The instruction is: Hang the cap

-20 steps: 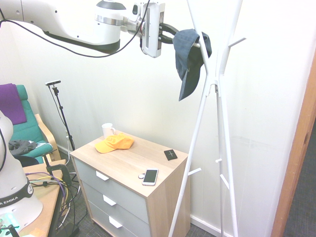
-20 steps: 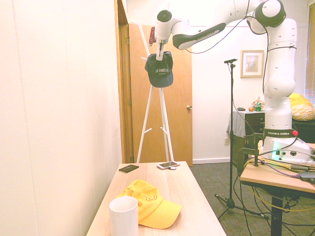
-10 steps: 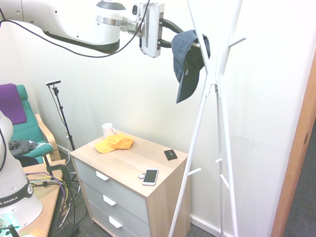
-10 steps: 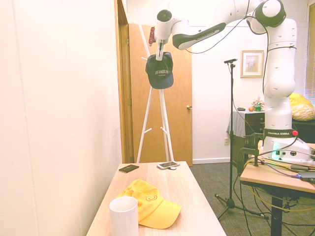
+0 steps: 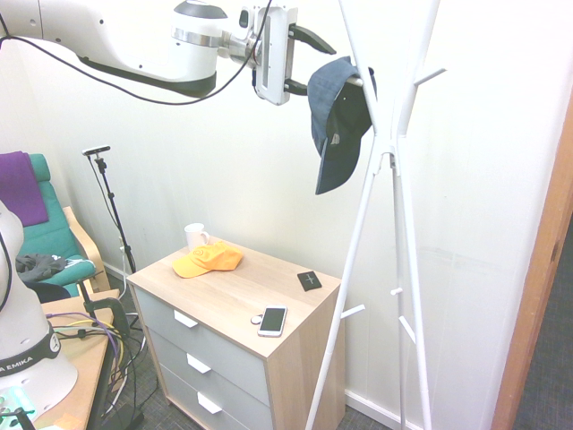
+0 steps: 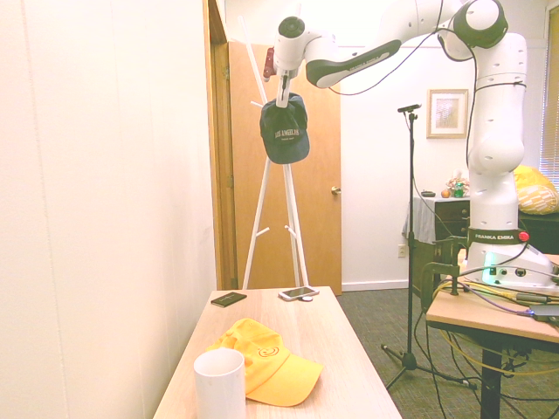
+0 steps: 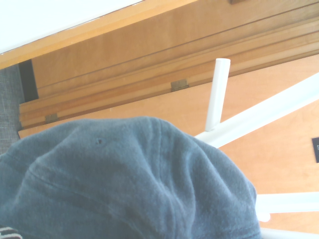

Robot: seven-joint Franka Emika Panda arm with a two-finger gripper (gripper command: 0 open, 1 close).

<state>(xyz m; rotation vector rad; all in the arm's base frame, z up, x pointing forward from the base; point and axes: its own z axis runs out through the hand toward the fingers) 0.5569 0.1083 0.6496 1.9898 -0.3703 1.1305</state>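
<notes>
The gripper (image 5: 309, 61) stands level beside the rack's upper pegs, fingers spread apart and clear of the cloth, likely so the peg alone bears the weight. The cap (image 5: 338, 112), soft slate-blue fabric, droops from a peg of the thin white coat rack (image 5: 391, 206), stiff curved brim pointing down.

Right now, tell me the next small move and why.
Probably back the gripper straight away from the coat rack: its fingers look open, and the cap seems to hang from a peg on its own, brim down.
</notes>
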